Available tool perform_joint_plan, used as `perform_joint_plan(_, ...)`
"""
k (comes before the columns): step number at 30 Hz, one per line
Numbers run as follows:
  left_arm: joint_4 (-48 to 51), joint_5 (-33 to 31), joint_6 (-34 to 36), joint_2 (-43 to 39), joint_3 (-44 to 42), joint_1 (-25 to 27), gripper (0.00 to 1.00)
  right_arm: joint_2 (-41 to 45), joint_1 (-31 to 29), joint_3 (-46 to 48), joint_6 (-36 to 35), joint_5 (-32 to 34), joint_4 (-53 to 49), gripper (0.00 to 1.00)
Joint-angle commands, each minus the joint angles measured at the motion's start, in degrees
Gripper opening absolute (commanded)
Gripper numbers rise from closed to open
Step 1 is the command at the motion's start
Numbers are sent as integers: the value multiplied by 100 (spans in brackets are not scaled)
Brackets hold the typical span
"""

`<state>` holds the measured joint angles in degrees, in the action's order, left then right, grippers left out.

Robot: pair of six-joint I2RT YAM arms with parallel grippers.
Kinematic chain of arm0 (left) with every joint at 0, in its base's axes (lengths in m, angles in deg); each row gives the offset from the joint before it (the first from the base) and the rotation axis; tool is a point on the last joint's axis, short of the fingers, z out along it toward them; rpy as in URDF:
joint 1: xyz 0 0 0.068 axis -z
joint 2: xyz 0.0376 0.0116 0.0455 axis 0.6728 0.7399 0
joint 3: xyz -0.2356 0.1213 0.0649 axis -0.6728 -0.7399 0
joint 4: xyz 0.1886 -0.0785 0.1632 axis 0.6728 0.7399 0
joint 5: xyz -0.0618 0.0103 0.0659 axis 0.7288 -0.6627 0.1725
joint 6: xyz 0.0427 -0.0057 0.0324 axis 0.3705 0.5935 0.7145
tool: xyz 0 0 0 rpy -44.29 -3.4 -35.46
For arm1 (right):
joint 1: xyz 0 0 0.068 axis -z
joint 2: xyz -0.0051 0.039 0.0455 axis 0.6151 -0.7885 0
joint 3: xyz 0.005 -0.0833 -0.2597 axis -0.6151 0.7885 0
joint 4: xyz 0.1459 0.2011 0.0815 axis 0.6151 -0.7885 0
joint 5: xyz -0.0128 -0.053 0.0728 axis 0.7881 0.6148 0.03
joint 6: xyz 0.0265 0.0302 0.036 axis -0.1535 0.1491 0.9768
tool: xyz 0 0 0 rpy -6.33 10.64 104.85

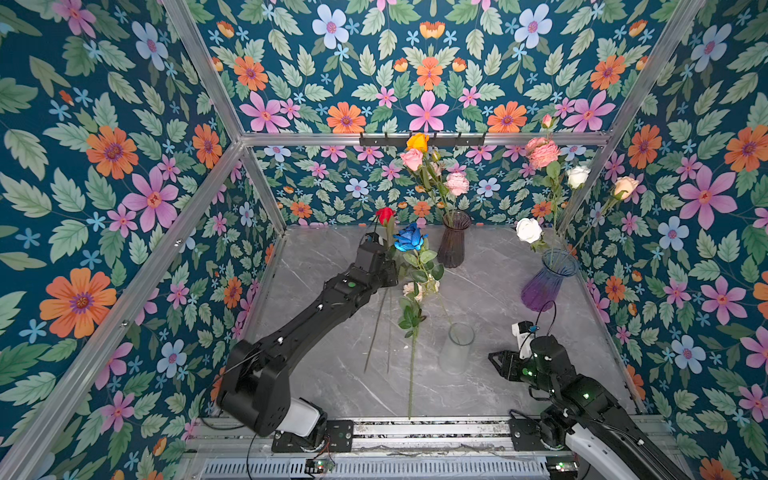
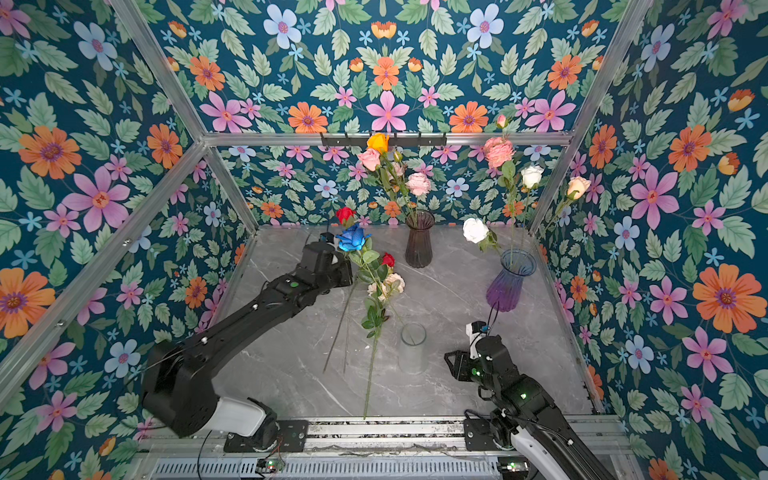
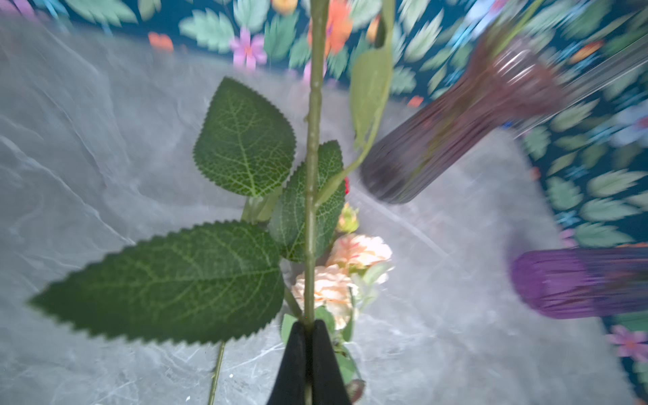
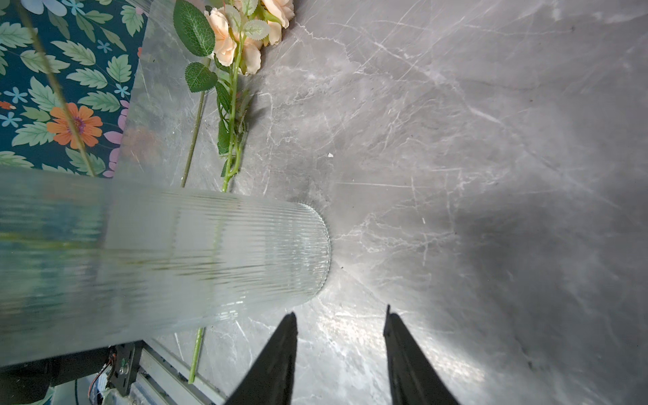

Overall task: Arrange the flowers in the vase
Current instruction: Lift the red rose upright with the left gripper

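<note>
Clamping, in a top view: left tool (image 1: 394, 268) pinched tight on red-headed long-stemmed artificial rose (image 1: 410, 237), raised over table (image 1: 332, 374) toward left edge.
Left wrist: green stem (image 3: 310, 175) between closed fingers.
Right wrist: right tool (image 4: 340, 314) part-open, empty, beside clear ribbed glass vase (image 4: 210, 252).

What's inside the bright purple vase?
The bright purple vase holds stems of a low white rose, a taller white rose, pink peonies and a peach rose. Tinted glass hides their lower ends.

walls: teal floral wallpaper (image 1: 104, 174) | base: grey marble floor (image 1: 465, 399) | edges: aluminium frame (image 1: 291, 138)
</note>
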<state>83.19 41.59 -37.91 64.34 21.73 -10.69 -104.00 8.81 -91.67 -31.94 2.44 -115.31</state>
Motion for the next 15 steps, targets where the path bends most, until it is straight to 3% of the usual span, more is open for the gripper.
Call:
perform_joint_plan(1, -724, -136, 43, -912, -341, -13, 0, -2, -2, -20, -31, 92, 76, 43)
perform_joint_plan(4, -1476, 125, 39, -1946, -694, 5, 0, 6, 0, -25, -26, 110, 64, 43)
perform_joint_plan(9, -3507, 1148, -91, -3357, -1327, 169, 0, 18, -2, -19, -21, 140, 55, 43)
perform_joint_plan(12, -4371, 1655, -249, -3564, -1283, 444, 0, 10, -3, -16, -4, 154, 54, 43)
perform_joint_plan(15, -4804, 2246, -355, -3195, -857, 995, 0, -4, -1, -18, -5, 154, 59, 43)
